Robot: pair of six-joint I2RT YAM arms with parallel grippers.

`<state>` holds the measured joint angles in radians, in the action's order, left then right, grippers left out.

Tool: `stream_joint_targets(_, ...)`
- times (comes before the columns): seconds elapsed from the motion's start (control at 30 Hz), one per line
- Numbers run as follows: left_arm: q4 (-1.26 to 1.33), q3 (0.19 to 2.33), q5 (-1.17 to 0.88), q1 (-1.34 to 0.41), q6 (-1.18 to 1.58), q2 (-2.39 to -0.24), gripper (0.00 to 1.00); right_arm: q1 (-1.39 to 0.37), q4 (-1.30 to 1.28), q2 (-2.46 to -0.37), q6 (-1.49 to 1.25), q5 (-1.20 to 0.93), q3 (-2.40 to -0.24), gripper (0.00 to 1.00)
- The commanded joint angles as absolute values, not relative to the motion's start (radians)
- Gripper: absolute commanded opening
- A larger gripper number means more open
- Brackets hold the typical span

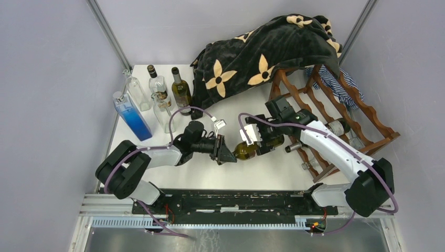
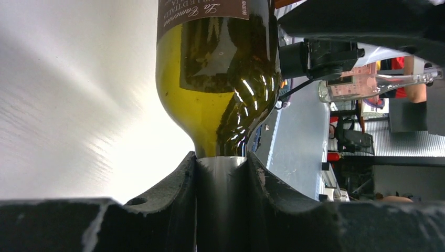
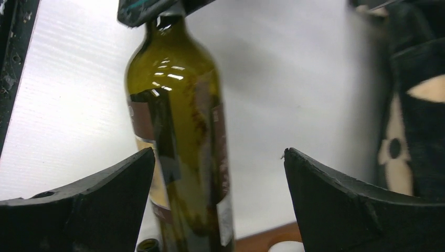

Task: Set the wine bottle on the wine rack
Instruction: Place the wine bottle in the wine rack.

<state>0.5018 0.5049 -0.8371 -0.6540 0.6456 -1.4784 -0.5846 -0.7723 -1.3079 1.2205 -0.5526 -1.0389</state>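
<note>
The wine bottle [image 1: 251,148], olive-green glass with a brown label, lies level above the table middle. My left gripper [image 1: 230,153] is shut on its neck; in the left wrist view the neck sits clamped between both fingers [image 2: 221,164] and the bottle's shoulder [image 2: 220,79] rises beyond them. My right gripper [image 1: 264,140] stands open over the bottle's body. In the right wrist view its jaws are far apart [image 3: 219,157], and the bottle [image 3: 178,136] passes between them nearer the left finger without touching. The dark wooden wine rack [image 1: 362,113] stands just to the right.
The rack holds a dark bottle [image 1: 336,126] and a clear one [image 1: 310,164]. A black flowered blanket [image 1: 262,52] and a striped cloth [image 1: 341,84] drape over its back. A blue bottle [image 1: 132,116], clear bottles and a green bottle [image 1: 181,90] stand at back left.
</note>
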Motion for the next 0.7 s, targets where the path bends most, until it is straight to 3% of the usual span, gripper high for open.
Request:
stream_joint_targets(0.0,0.745,0.511,-0.88,-0.66,0.729,-1.472,0.02,-0.587,-0.905,-1.29,1.276,-0.62,-1.179,0.98)
stream_joint_targets(0.43,0.829,0.647,-0.827,-0.66,0.746,-1.643,0.02,-0.451,-0.902,-1.251,1.154,-0.784,-1.257,0.98)
stream_joint_targets(0.67,0.994,0.716,-0.834,-0.662,0.846,-1.761,0.02,-0.37,-0.882,-1.228,1.126,-0.892,-1.255,0.98)
